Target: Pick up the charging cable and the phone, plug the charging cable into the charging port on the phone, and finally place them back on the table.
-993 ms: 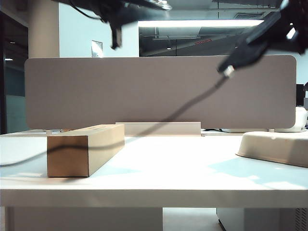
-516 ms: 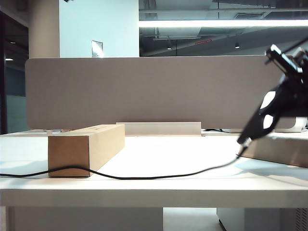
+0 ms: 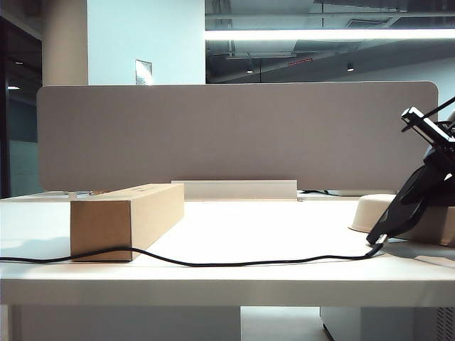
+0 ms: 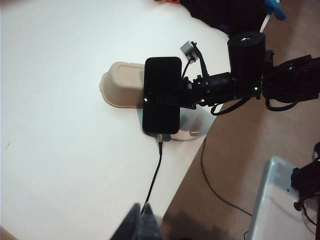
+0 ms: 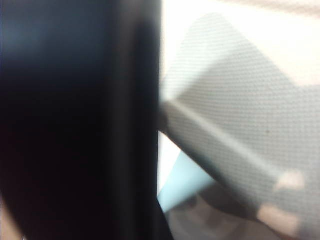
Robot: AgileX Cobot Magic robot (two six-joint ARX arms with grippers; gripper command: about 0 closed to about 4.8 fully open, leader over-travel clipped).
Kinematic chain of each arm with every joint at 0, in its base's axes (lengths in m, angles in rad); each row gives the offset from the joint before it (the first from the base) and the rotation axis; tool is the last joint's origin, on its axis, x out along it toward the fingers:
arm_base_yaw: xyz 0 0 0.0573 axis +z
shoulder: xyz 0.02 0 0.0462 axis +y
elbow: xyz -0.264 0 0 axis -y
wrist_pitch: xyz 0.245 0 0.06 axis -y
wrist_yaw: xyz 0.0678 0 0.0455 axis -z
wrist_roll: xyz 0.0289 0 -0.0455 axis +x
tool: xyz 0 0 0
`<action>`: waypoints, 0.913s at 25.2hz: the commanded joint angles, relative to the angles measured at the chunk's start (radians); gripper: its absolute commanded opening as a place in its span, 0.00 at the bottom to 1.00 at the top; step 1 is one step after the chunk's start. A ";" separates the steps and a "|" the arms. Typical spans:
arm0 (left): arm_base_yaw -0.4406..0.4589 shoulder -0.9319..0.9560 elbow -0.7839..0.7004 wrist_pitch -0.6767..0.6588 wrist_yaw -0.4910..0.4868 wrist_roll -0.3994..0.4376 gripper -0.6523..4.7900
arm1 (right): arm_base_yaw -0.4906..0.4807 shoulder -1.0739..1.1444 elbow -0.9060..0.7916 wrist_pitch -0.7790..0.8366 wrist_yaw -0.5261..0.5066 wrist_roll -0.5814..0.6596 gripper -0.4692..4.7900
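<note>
At the right edge of the exterior frame the right gripper (image 4: 192,95) clamps the phone (image 4: 162,95) low over the worktop (image 3: 227,280), charging cable (image 3: 213,263) plugged in and trailing left, apparently for setting down, while the left gripper (image 4: 141,227), closed and empty, hangs above.

Black phone (image 4: 161,95) tilted over tabletop, black charging cable (image 3: 213,263) plugged in, trailing across table.
</note>
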 commanded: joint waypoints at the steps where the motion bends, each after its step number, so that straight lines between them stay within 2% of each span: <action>1: -0.001 -0.005 0.002 0.004 0.003 0.004 0.11 | 0.000 0.004 0.003 -0.031 0.040 -0.015 0.15; 2: -0.001 -0.005 0.002 0.004 0.003 0.004 0.11 | 0.000 0.004 0.003 -0.038 0.040 -0.015 0.22; 7: -0.001 -0.005 0.002 0.004 0.003 0.004 0.11 | -0.002 0.004 0.003 -0.075 0.069 -0.015 0.24; 9: -0.001 -0.005 0.002 0.007 0.003 0.004 0.11 | -0.002 0.004 0.003 -0.096 0.072 -0.017 0.31; 11: -0.001 -0.005 0.002 0.007 0.003 0.004 0.11 | -0.002 0.004 0.003 -0.130 0.095 -0.020 0.41; 14: -0.001 -0.005 0.002 0.007 0.003 0.004 0.11 | -0.010 0.004 0.003 -0.189 0.117 -0.027 0.64; 16: -0.001 -0.005 0.002 0.007 0.004 0.004 0.11 | -0.026 0.003 0.003 -0.218 0.115 -0.027 0.72; 20: -0.001 -0.005 0.002 0.006 0.003 0.004 0.11 | -0.058 -0.008 0.003 -0.275 0.098 -0.036 0.76; 23: -0.001 -0.006 0.002 0.006 0.003 0.004 0.11 | -0.099 -0.061 0.003 -0.337 0.048 -0.054 0.81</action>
